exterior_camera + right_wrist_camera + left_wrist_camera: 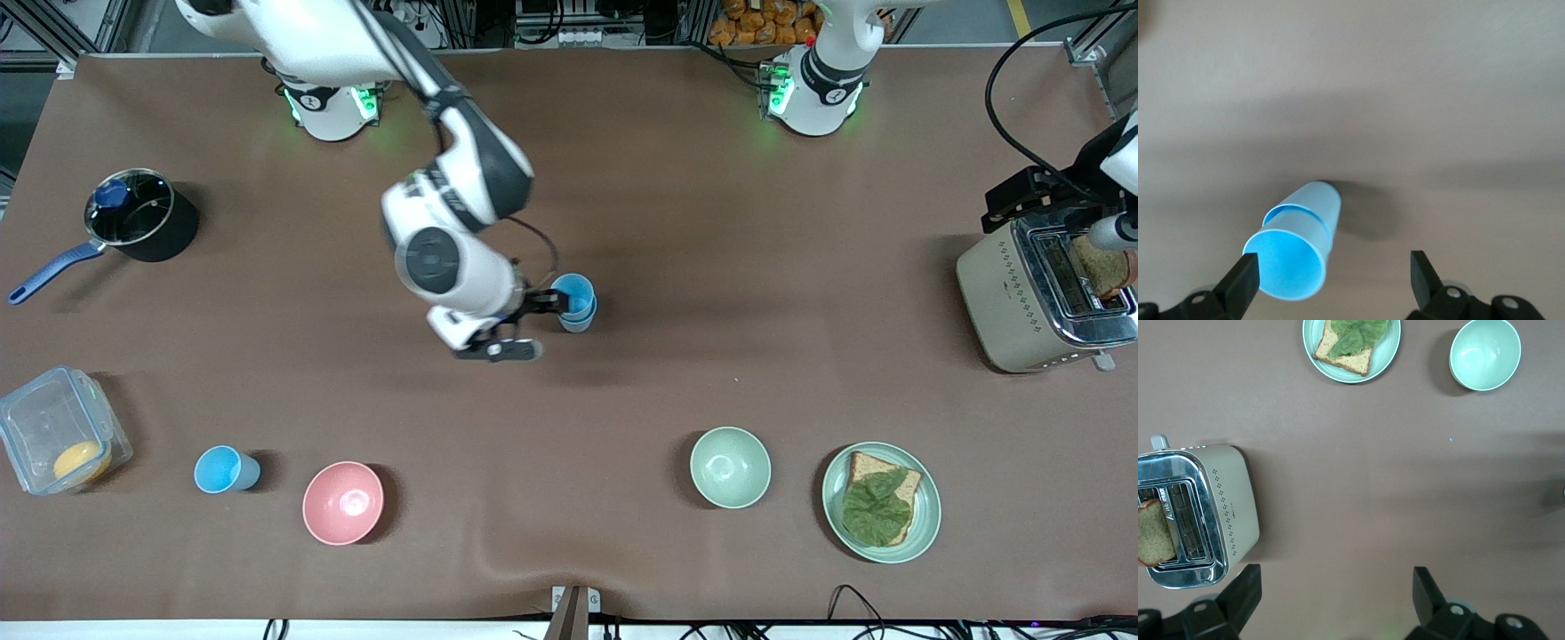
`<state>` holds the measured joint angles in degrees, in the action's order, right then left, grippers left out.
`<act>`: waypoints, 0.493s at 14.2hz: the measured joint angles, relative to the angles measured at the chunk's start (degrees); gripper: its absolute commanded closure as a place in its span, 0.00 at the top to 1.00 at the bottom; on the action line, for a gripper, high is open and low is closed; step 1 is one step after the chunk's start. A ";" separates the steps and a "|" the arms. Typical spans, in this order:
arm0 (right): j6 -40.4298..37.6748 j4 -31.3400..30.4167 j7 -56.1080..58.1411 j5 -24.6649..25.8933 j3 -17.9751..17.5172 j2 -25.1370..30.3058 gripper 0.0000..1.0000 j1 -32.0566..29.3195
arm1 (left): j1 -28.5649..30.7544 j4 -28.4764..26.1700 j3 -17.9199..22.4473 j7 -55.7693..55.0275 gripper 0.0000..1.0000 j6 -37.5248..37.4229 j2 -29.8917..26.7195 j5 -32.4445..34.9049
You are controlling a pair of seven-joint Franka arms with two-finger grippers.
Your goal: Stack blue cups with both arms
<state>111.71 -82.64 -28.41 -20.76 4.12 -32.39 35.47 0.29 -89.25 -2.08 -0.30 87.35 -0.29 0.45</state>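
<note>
Two light-blue cups stand nested as a stack in the middle of the table. My right gripper is open above the stack and a little to one side of it. In the right wrist view the stack shows beyond one finger of the open right gripper, and the gap is empty. A third blue cup stands alone near the front camera, beside the pink bowl. My left gripper is open and empty, high over the table by the toaster.
A pale green bowl and a plate with bread and lettuce stand near the front camera. The toaster stands at the left arm's end. A black pot and a clear box stand at the right arm's end.
</note>
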 measured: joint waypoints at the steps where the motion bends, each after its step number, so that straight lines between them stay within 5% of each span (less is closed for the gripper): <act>1: -1.54 0.00 0.81 1.14 0.09 1.45 1.00 -1.84 | -0.04 0.00 0.00 -0.09 1.00 0.00 -0.08 -0.03; 4: -7.12 -0.07 5.87 8.71 0.25 3.77 1.00 -7.25 | -0.18 0.00 -0.05 -0.20 1.00 0.00 -0.20 -0.07; 7: -10.38 -0.08 16.01 10.61 0.44 4.43 1.00 -14.30 | -0.20 0.00 -0.03 -0.23 1.00 -0.01 -0.20 -0.07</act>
<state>101.33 -82.72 -12.40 -10.15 4.55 -27.95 21.17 0.09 -89.25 -2.12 -0.53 87.35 -0.49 0.38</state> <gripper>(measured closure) 0.000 0.000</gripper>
